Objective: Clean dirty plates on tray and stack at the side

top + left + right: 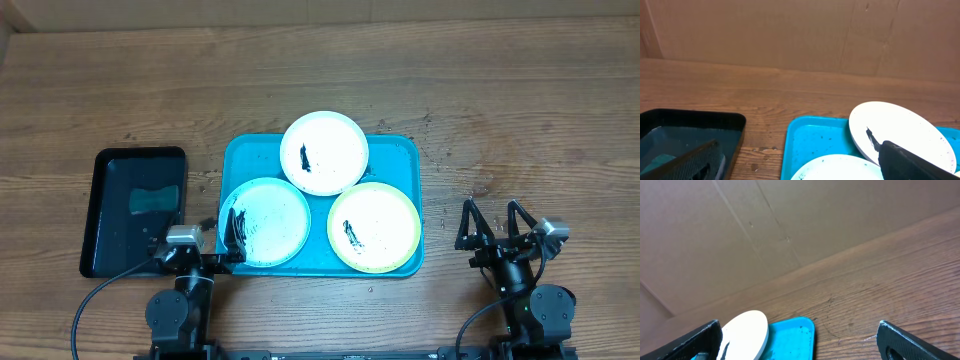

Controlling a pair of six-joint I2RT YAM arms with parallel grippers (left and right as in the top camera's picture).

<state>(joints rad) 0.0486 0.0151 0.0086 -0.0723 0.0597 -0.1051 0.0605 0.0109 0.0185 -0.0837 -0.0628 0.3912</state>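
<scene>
Desk: brown wood planks (520, 90) seen from overhead; both wrist views show a plain cardboard wall (790, 30) at its far edge.
Tray: turquoise-blue, rectangular with rounded corners (245, 160), at the middle of the desk, with all three plates on it.
White plate: (324, 152) at the far side of the tray, its rim reaching over the tray's far edge, with a short black smear (303, 158) left of its centre.
Light blue plate: (265, 222) at the near left of the tray, its far edge meeting the white plate.
Yellow-green plate: (373, 228) at the near right, just beside the blue one, with a black smear left of its centre.
Specks: dark crumbs on the tray floor, and more on the desk (440, 150) right of the tray.
Left tool: (215, 232) spread wide and holding nothing, one finger over the blue plate's left edge, the other toward the black tray.
Right tool: (494, 225) spread wide and empty, over bare desk well right of the tray.
Black tray: smaller, rectangular (100, 200), left of the turquoise one, with a teal bow-shaped item (152, 201) in it; what it is, I cannot tell.
</scene>
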